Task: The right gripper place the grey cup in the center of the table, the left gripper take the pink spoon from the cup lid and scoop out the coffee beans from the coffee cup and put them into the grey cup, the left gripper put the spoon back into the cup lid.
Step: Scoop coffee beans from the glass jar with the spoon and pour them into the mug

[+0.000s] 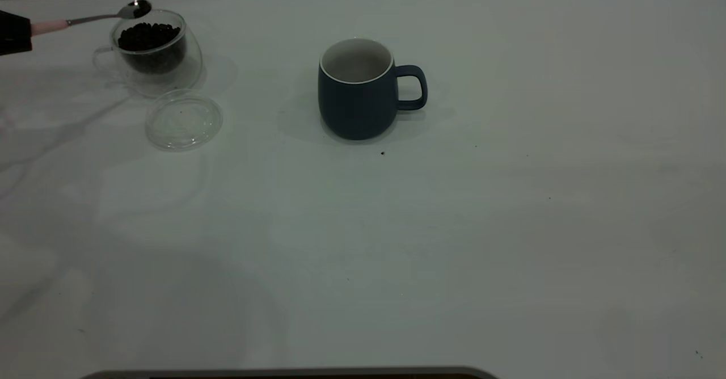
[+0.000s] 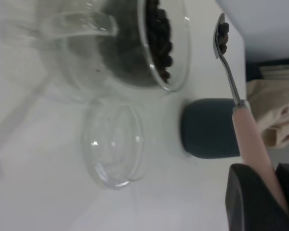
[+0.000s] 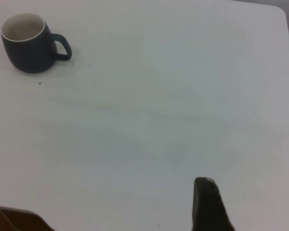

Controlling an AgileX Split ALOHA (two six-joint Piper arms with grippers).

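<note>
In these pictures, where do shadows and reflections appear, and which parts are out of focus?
Exterior view: dim light; a soft shadow surrounds the grey cup, and faint arm shadows cross the table at left. Left wrist view: the coffee cup and cup lid look blurred, with small glints on the glass; the pink spoon is sharper. Right wrist view: even light, no glare.

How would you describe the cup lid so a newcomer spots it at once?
On the white table, look to the far left side, where the coffee cup holds dark beans. The cup lid lies flat just in front of it: a clear, empty glass disc.
</note>
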